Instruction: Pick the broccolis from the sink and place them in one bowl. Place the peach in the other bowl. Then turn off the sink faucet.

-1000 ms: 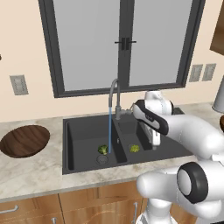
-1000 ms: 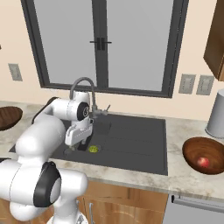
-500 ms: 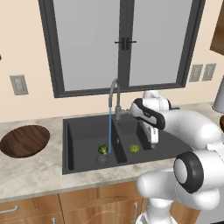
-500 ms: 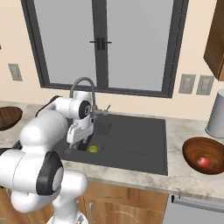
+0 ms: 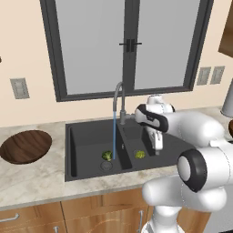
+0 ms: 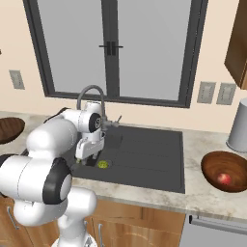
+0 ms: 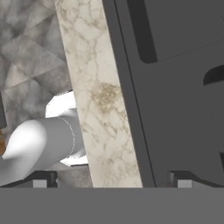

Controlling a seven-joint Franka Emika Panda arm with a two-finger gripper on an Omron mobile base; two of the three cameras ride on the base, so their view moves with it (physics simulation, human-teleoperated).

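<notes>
The gripper (image 5: 157, 146) hangs over the black sink (image 5: 86, 136), fingers spread wide with nothing between them. Just beside it, toward the faucet (image 5: 119, 102), one broccoli floret (image 5: 139, 154) lies in the near basin; the second floret (image 5: 107, 155) sits farther that way, under the running water (image 5: 113, 136). The peach (image 6: 223, 178) rests in the wooden bowl (image 6: 226, 170) well off across the drainboard; the other bowl (image 5: 25, 145) lies well apart beyond the sink's opposite end.
</notes>
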